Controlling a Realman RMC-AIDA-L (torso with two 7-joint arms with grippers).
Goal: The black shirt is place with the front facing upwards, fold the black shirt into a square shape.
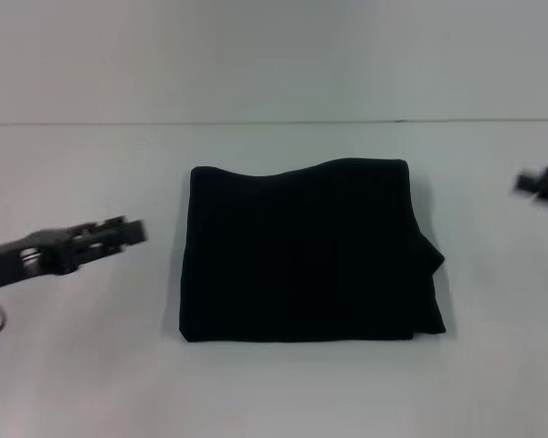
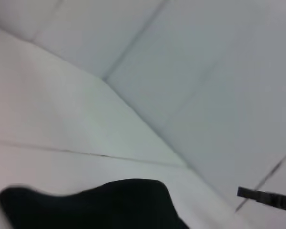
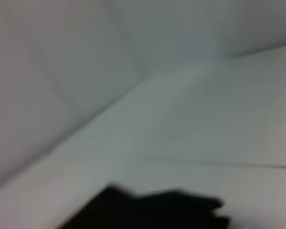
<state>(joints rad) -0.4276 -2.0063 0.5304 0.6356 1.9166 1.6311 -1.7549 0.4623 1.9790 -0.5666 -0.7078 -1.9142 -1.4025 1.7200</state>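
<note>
The black shirt [image 1: 306,251] lies on the white table [image 1: 91,383], folded into a near-square; I judge folding essentially complete. My left gripper [image 1: 119,233] hovers left of it, the right gripper [image 1: 543,185] right; finger states I cannot tell.

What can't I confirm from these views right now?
- Shirt print and neck label: head view shows only plain black folded cloth.
- Right gripper: cut by head view's right edge, blurred.
- Left gripper: beside the shirt, motion-blurred.
- Shirt's near part: cut by both wrist views' edges.
</note>
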